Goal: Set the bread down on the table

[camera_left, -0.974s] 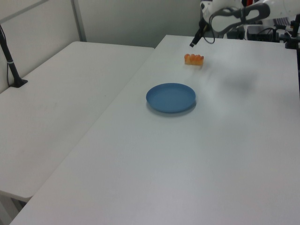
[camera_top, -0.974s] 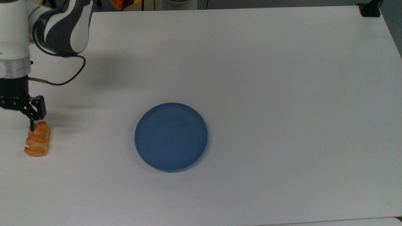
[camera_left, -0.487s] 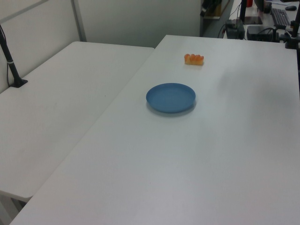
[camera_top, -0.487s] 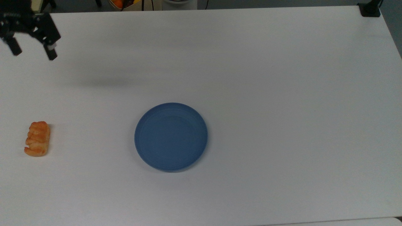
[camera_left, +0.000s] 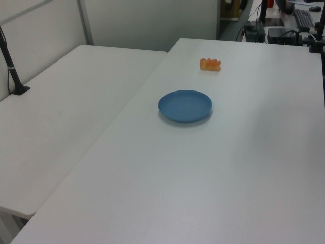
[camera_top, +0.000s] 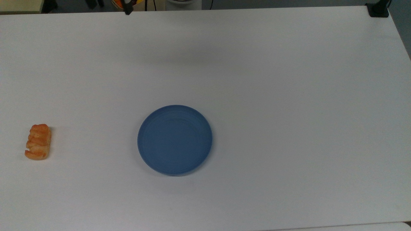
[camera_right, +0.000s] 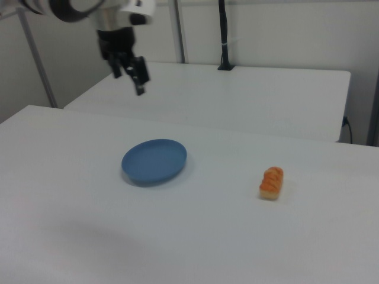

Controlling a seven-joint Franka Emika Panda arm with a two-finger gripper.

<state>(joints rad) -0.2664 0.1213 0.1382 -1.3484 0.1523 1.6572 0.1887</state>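
One bread (camera_top: 38,142) lies on the table (camera_top: 289,96), well apart from the raised gripper (camera_right: 134,70) (fingers parted, empty); a plate (camera_right: 154,160) sits apart from the bread.

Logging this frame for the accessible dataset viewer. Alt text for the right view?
A small orange bread lies on the white table, apart from an empty blue plate toward the right view's left. The robot's hand hangs open, holding nothing, high above the table on the near side of the plate, with a second white table beyond.
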